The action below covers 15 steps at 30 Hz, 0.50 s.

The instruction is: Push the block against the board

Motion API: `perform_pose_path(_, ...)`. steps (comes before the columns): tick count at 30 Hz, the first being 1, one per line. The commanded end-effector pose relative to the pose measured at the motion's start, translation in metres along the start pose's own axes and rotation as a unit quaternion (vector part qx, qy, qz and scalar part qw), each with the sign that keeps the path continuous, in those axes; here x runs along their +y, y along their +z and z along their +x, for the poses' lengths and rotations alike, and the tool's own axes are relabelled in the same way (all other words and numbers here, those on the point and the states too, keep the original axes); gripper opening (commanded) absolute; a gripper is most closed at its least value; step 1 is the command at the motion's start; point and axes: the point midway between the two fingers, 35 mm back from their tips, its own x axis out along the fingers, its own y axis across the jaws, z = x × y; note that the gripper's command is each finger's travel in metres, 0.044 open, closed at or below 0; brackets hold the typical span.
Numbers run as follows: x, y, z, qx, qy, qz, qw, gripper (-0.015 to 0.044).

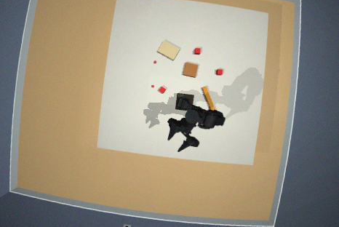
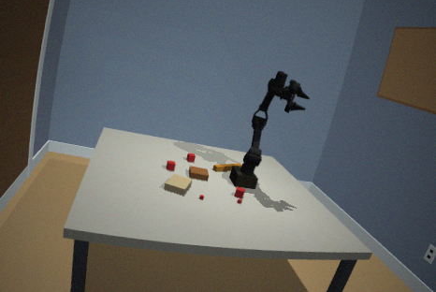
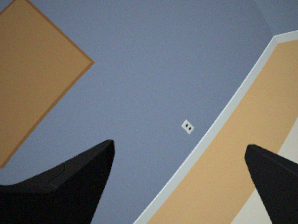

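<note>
Claw [image 1: 174,145] [image 2: 306,103] [image 3: 180,149] wide open with nothing in it, high on the raised arm [image 1: 191,116] [image 2: 256,128], facing away from the blocks. On the white table [image 1: 138,27] [image 2: 140,217], the brown square block [image 1: 190,69] [image 2: 198,173] sits apart from the orange board [image 1: 208,98] [image 2: 226,167]. Blue walls [image 2: 187,58] [image 3: 150,65] surround.

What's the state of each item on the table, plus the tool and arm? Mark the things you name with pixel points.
Tool [image 1: 173,145] [image 2: 307,104] [image 3: 180,149]: open, raised, nothing between the fingers.
Arm [image 1: 192,116] [image 2: 256,128]: up off the table, reaching away from the blocks.
Brown block [image 1: 190,69] [image 2: 198,173]: lying flat, apart from the others.
Tan block [image 1: 169,50] [image 2: 178,183]: lying flat, untouched.
Orange bar [image 1: 207,96] [image 2: 225,167]: lying flat, beside the arm's base.
Five red cubes: on the table, scattered.
</note>
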Motion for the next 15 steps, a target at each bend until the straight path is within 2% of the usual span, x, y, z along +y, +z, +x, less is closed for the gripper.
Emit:
perform_pose_path(1, 0.0, 0.0, 0.0, 0.0, 0.0, 0.0, 1.0, 0.0374)
perform_pose_path(5, -0.014, 0.009, 0.003, -0.012, -0.021, 0.01, 1.0, 0.0269)
perform_pose_path(15, -0.113, 0.055, 0.003, -0.08, -0.158, 0.077, 0.981, 0.0006)
